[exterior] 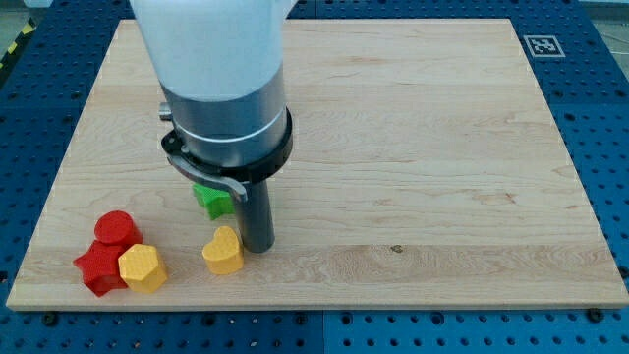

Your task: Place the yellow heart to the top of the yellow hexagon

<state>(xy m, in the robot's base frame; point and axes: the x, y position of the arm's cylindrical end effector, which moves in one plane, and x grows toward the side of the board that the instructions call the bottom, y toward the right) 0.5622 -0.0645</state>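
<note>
While no bin or tray shows anywhere, the wooden board [413, 128] carries everything, so it's the only holder here: five blocks show, all in its lower-left part. Yellow heart [223, 250] sits near the view's bottom, left of centre. Yellow hexagon [142, 267] lies to the heart's left & slightly lower, apart from it w/ bare wood between. Red block [98, 270], shape unclear, presses against the hexagon's left side. Red cylinder [115, 228] sits just above those two, touching or nearly touching both; can't tell which. Green block [213, 200] is above the heart, partly hidden by the arm, shape not readable.

My tip [258, 246] rests on the board just right of the heart, touching it or a hair off; too close to call. Rod [257, 214] stands upright, and its upper part runs into the grey & white arm housing [224, 88], which blocks the view of the board's upper-left area. No claw on this arm, just the rod, so nothing is wide, narrow or holding.

Heart is to the hexagon's right, not above it. Red cylinder sits up & left of the hexagon. Blue pegboard table [609, 118] surrounds the board, and a black-white marker tag [542, 45] sits at the board's top-right corner.
</note>
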